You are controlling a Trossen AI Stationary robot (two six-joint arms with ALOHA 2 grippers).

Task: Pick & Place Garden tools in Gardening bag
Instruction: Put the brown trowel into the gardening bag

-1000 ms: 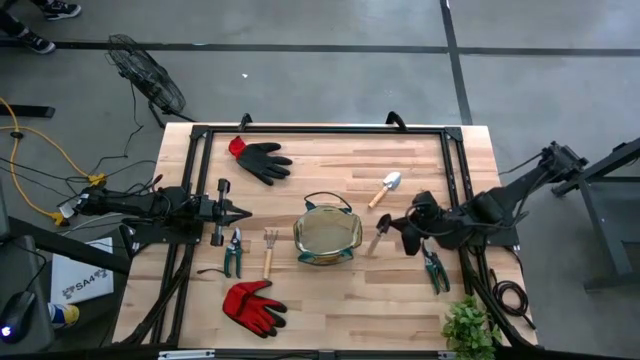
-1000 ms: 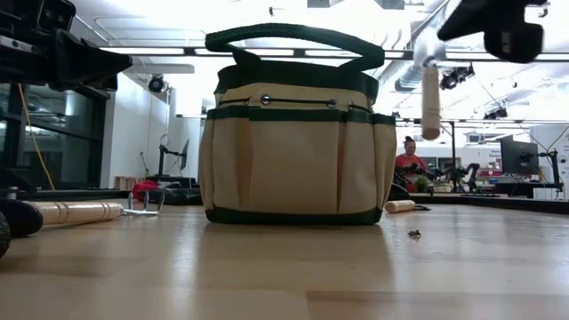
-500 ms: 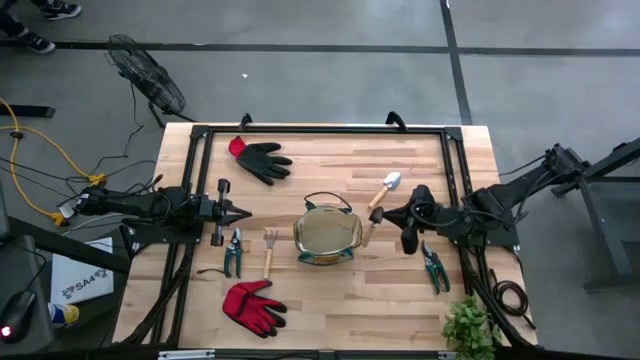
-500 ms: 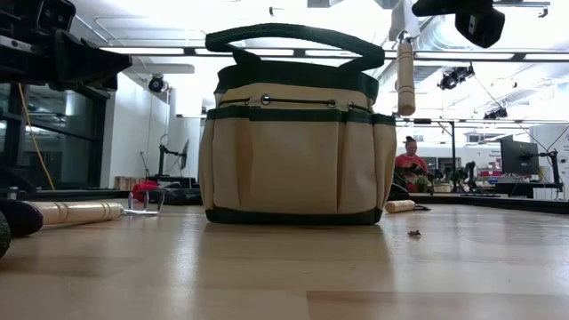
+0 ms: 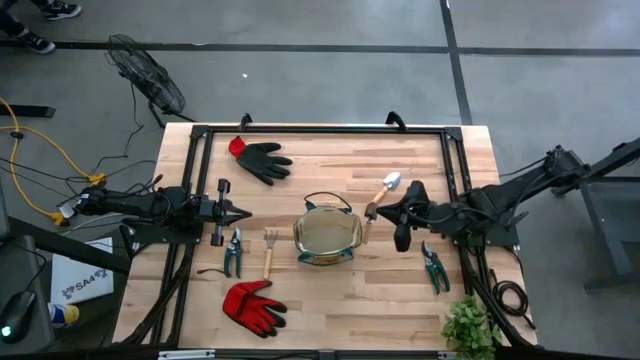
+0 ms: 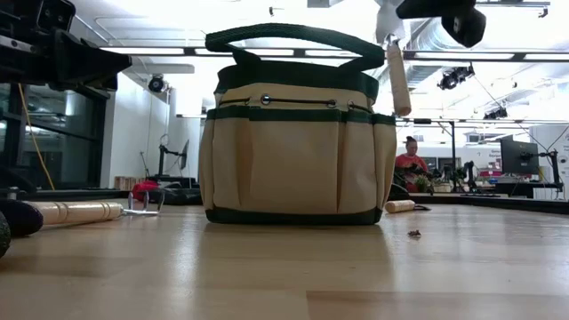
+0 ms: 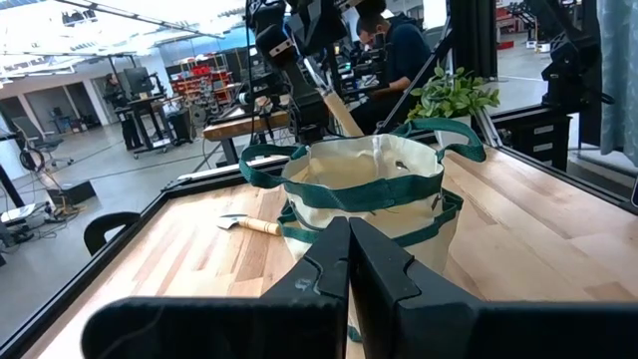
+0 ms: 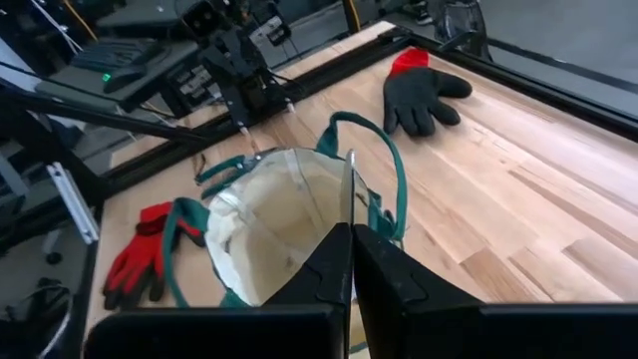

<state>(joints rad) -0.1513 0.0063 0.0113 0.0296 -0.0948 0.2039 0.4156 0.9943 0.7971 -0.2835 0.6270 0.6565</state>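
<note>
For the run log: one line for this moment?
right gripper: holds trowel by bag rim | left gripper: shut, idle

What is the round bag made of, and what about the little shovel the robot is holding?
The gardening bag looks like matte woven cloth: tan walls that sag and fold, dark green trim and soft loop handles. The trowel in the right gripper seems to have a smooth, pale wooden handle; its thin blade looks like dull grey metal, though that is hard to be sure of.
</note>
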